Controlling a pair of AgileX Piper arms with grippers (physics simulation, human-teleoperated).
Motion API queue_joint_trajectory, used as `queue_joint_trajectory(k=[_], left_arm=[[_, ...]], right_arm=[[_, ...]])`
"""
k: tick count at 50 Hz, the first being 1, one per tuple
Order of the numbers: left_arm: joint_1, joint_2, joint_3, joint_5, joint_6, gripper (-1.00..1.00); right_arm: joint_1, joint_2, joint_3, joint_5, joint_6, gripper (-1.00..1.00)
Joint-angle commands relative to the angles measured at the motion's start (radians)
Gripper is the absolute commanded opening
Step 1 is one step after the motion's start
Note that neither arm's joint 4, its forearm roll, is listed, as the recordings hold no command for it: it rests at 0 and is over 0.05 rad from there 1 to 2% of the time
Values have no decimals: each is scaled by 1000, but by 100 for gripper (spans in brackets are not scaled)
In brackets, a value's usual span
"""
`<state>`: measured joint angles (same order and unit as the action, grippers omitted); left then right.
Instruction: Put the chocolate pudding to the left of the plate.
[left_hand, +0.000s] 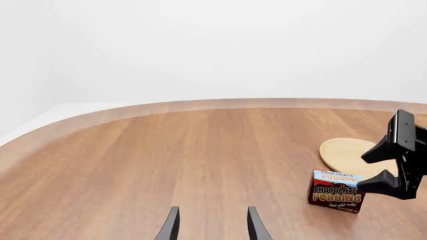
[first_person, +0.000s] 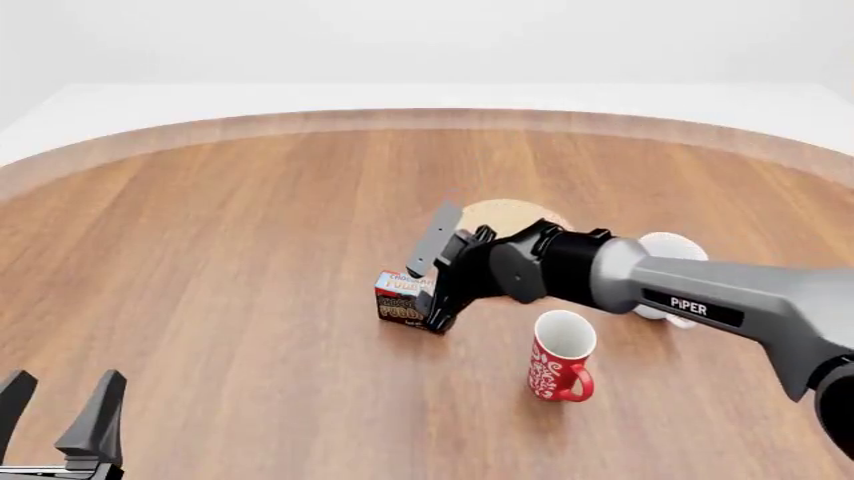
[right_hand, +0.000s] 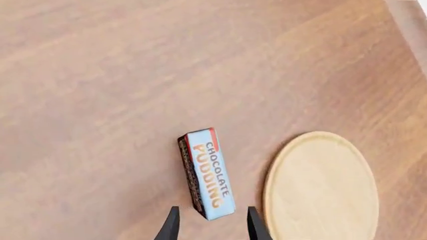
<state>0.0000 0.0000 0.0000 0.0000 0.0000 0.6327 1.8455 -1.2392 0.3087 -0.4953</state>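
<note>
Pudding (first_person: 399, 297) sitting upright on the table (first_person: 240, 250), just left of the plate (first_person: 505, 213) and a bit nearer than it. Not touching the plate as far as the right wrist view goes, thin strip of bare wood between the two. Blue top band facing up, lettering readable in the left wrist view.

Right gripper (first_person: 437, 290) parked right over the pudding, fingers (right_hand: 171, 226) spread apart with the box's near end poking in between them. Not pinching anything, gap on both sides. Arm (first_person: 694, 295) stretched in from the right and covering most of the plate in the front view, only the far edge showing.

Red mug (first_person: 558, 358) standing to the right of the pudding and nearer, handle on its right side. White mug (first_person: 667, 262) mostly hidden behind the right arm, just right of the plate; can't tell much more about it. Neither mug in the gap between pudding and plate.

Left gripper (first_person: 60, 402) way off at the near left corner, well apart from everything, fingers spread and holding nothing. Open wood in front of it, pudding and plate off to its right in its own view.
</note>
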Motion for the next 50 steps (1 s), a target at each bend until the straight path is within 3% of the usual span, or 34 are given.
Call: queue_joint_trajectory(k=[1, 50], left_arm=[[0, 0, 0, 0, 0, 100], [0, 0, 0, 0, 0, 100]], right_arm=[[-7, 21, -6, -7, 4, 100], [-27, 95, -9, -39, 41, 100]])
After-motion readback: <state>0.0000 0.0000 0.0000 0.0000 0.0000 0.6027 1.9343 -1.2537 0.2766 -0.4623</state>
